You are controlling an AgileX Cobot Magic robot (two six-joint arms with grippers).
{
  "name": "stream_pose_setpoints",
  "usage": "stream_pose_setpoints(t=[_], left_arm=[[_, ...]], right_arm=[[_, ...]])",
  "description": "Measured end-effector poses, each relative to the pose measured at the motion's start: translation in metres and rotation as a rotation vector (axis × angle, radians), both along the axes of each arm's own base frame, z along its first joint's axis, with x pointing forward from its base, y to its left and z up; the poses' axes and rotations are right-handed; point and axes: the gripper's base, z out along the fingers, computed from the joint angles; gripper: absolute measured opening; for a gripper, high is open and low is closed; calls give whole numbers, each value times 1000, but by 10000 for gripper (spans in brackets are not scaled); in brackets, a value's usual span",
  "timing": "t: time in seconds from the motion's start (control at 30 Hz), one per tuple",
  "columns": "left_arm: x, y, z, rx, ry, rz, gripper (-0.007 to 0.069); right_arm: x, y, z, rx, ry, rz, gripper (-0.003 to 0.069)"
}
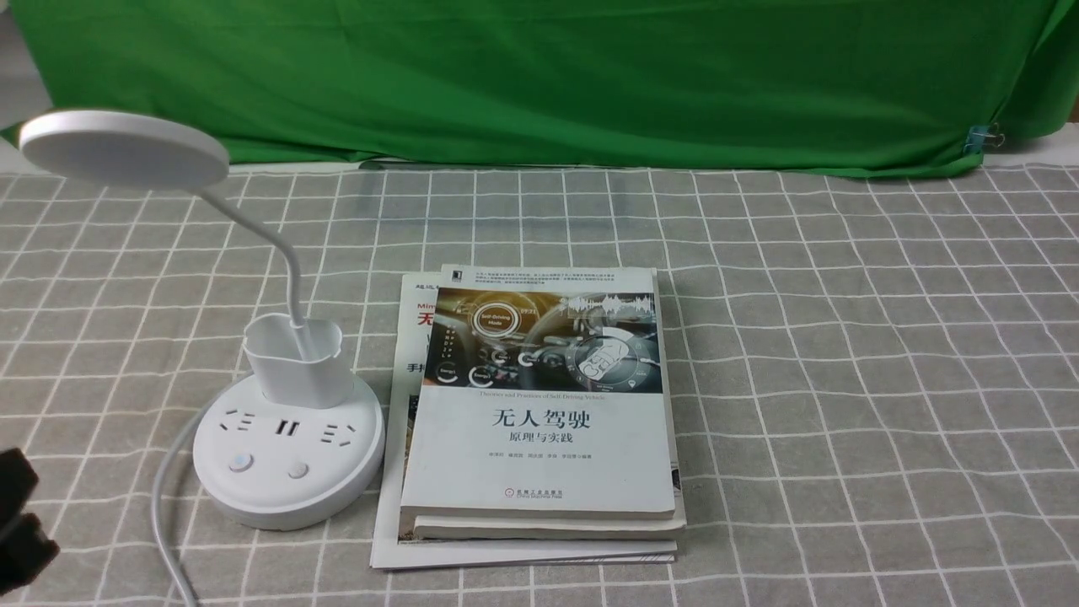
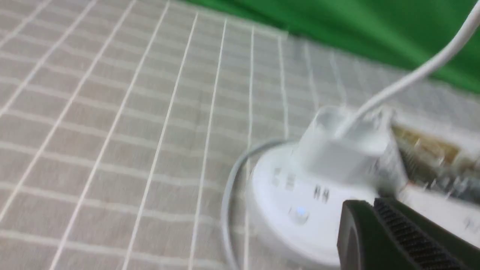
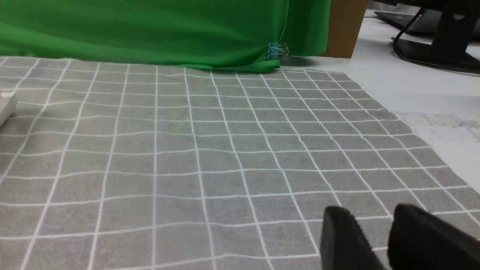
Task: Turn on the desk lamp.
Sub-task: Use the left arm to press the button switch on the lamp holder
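Observation:
The white desk lamp [image 1: 287, 447] stands on the left of the checked cloth. Its flat disc head [image 1: 122, 147] leans out to the far left on a thin bent neck that rises from a cup-shaped holder [image 1: 299, 358]. Two round buttons [image 1: 240, 461] sit at the front of the socket base; the left one shows a faint blue glow. My left gripper [image 1: 17, 518] is at the lower left edge, left of the base and apart from it. In the blurred left wrist view the left gripper [image 2: 375, 203] is shut and empty, close to the lamp base [image 2: 296, 195]. My right gripper [image 3: 369, 215] hangs open over bare cloth.
A stack of books [image 1: 539, 405] lies right beside the lamp base. The lamp's white cord [image 1: 164, 506] curls off the base toward the table's front edge. A green cloth backdrop [image 1: 539, 76] closes off the far side. To the right of the books only the checked cloth [image 1: 843, 379] shows.

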Motion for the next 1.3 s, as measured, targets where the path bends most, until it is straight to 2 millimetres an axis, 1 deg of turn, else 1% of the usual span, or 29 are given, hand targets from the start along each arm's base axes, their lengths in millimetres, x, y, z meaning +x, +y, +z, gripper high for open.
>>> stream_pose_setpoints(t=[0.1, 0.2, 0.27, 0.33, 0.37, 0.4, 0.43, 0.47, 0.57, 0.63, 0.7, 0.8, 0.87, 0.9, 0.97, 1.1, 1.23, 1.3], left_arm=[[9, -3, -5, 13, 118, -52, 19], [21, -8, -3, 21, 201, -134, 19], [33, -13, -1, 14, 263, -205, 19], [39, -15, -2, 20, 293, -248, 19], [53, -19, -3, 28, 370, -333, 19], [61, -21, -5, 31, 411, -377, 19], [62, -21, -5, 26, 418, -379, 19], [71, -24, -5, 31, 444, -427, 19], [84, -30, 0, 67, 447, -485, 19], [89, -34, -1, 91, 452, -511, 19], [94, -45, -4, 148, 462, -549, 19], [102, -56, -15, 209, 515, -554, 19], [112, -61, -19, 264, 532, -544, 19], [113, -62, -21, 263, 538, -538, 19], [127, -66, -24, 289, 528, -521, 19], [143, -68, -31, 303, 506, -506, 19], [150, -70, -41, 307, 521, -502, 19], [154, -70, -49, 308, 540, -501, 19]], right_arm=[[0, 0, 0, 0, 0, 0, 245], [0, 0, 0, 0, 0, 0, 245], [0, 0, 0, 0, 0, 0, 245], [0, 0, 0, 0, 0, 0, 245], [0, 0, 0, 0, 0, 0, 245], [0, 0, 0, 0, 0, 0, 245], [0, 0, 0, 0, 0, 0, 245], [0, 0, 0, 0, 0, 0, 245], [0, 0, 0, 0, 0, 0, 245], [0, 0, 0, 0, 0, 0, 245], [0, 0, 0, 0, 0, 0, 245], [0, 0, 0, 0, 0, 0, 245], [0, 0, 0, 0, 0, 0, 245], [0, 0, 0, 0, 0, 0, 245], [0, 0, 0, 0, 0, 0, 245], [0, 0, 0, 0, 0, 0, 245], [0, 0, 0, 0, 0, 0, 245], [0, 0, 0, 0, 0, 0, 245]])
